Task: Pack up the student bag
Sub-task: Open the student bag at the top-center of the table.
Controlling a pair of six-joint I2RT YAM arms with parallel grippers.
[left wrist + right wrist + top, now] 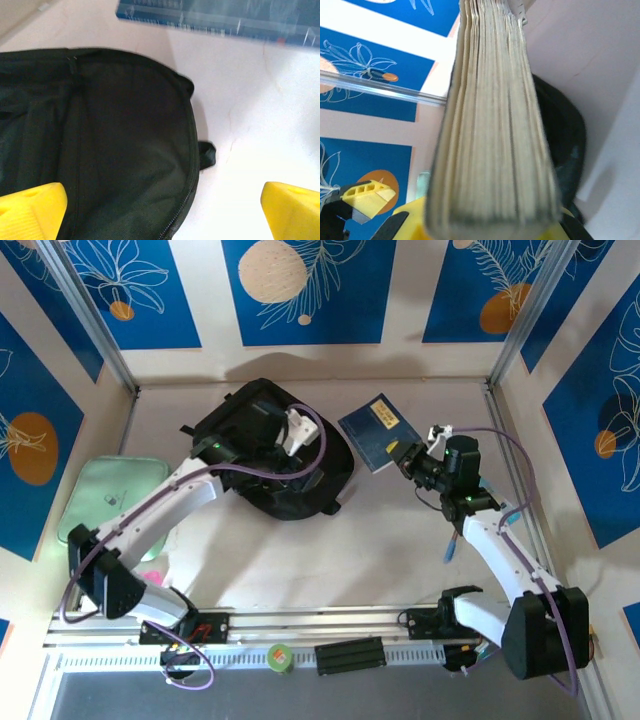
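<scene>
A large black soft fabric student bag (262, 455) with a rounded outline lies flat on the pale table (380, 540), toward the back and left of centre. In the left wrist view its cloth is smooth and matte. A zipper (189, 192) follows its curved edge, and a small black tab (206, 153) sticks out from that edge onto the table. Whether any compartment is unzipped cannot be told.

The left arm reaches across the bag from the near left, and its purple cable (318, 435) loops over the top. The left hand (162, 200) hangs above the bag's rounded edge with its yellow fingers (31, 212) spread wide apart, gripping nothing.

Just to the right of the bag, the right hand (407, 454) is clamped on a thick dark-blue book (378, 430) with a yellow patch on its cover. The book is held tilted, and its cream page edges face the right wrist camera.

A mint-green rectangular padded pouch (110, 496) lies at the table's left side, well apart from the bag. A small green tape roll (280, 658) sits on the rail between the arm bases.
</scene>
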